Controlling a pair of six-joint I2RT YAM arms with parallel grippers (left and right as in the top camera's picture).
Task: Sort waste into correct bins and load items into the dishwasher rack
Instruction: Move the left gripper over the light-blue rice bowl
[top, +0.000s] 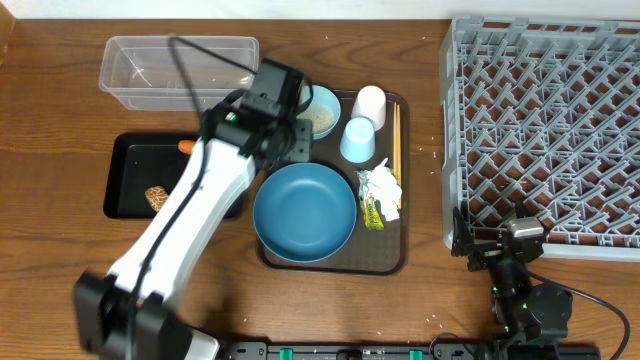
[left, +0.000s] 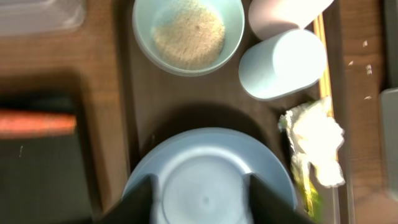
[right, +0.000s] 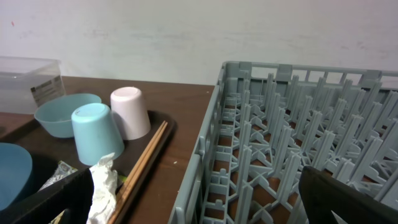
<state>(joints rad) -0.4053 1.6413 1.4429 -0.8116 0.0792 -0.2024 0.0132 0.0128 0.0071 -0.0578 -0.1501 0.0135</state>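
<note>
**Left claw open over the big blue dish**

We see the left claw (left: 202, 193) at the bottom of its own view. Its 2 fingers are apart, with nothing between them. Right under it sits the big blue dish (left: 211, 168) on the brown tray (top: 385, 252).

In the view from above, the small bowl (top: 322, 112) of rice (left: 188, 31), the white cup (top: 370, 103), the light blue cup (top: 358, 140) and the chopsticks (top: 395, 130) lie higher up on that tray. The paper and wrappers (top: 380, 195) lie just right of the dish. At the left, the carrot (top: 185, 147) and the brown lump (top: 157, 197) are in the black tray (top: 130, 170). The clear tub (top: 180, 70) is above it.

The rack (top: 545, 130) fills the right side. The right claw (right: 196, 180) is beside it, wide open and holding nothing.

We think the dish is hard, smooth and a bit heavy, and it could crack if dropped. It lies flat, so the rim is the place to hold, with 1 finger inside and 1 outside. The paper is soft and light, so a pinch anywhere should do. The bowl must stay level or the rice will spill.
</note>
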